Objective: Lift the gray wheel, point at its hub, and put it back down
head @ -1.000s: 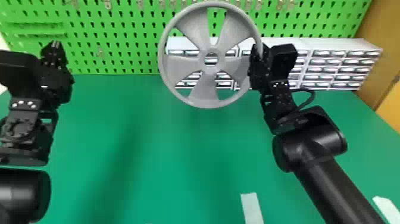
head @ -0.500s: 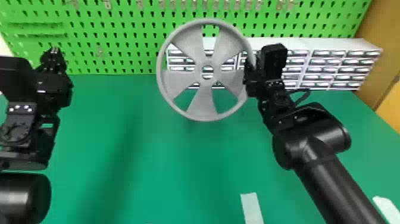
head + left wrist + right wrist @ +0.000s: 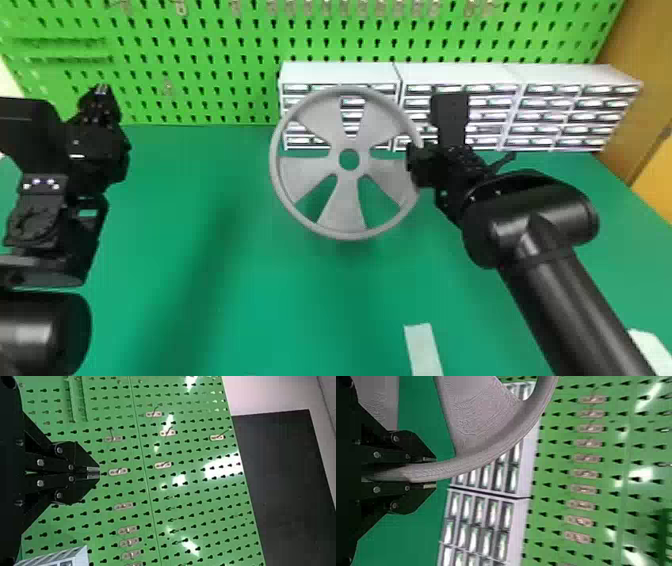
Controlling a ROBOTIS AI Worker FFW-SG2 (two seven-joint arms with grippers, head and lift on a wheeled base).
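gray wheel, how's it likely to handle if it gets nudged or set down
The gray wheel looks stiff, its rim keeping a round shape though gripped at one side. It may be fairly light, given its wide openings. Set on edge, its round rim would probably roll.

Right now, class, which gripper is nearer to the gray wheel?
Right. The right gripper grips the gray wheel by its rim; the left gripper is apart, off to its left.

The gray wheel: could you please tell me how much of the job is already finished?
The lift looks done: the gray wheel is up above the green table, in hand, its rim between the jaws of the right gripper. The left gripper, jaws shut, is away from the hub; whether it has pointed there, I cannot tell. Putting the wheel back down remains.
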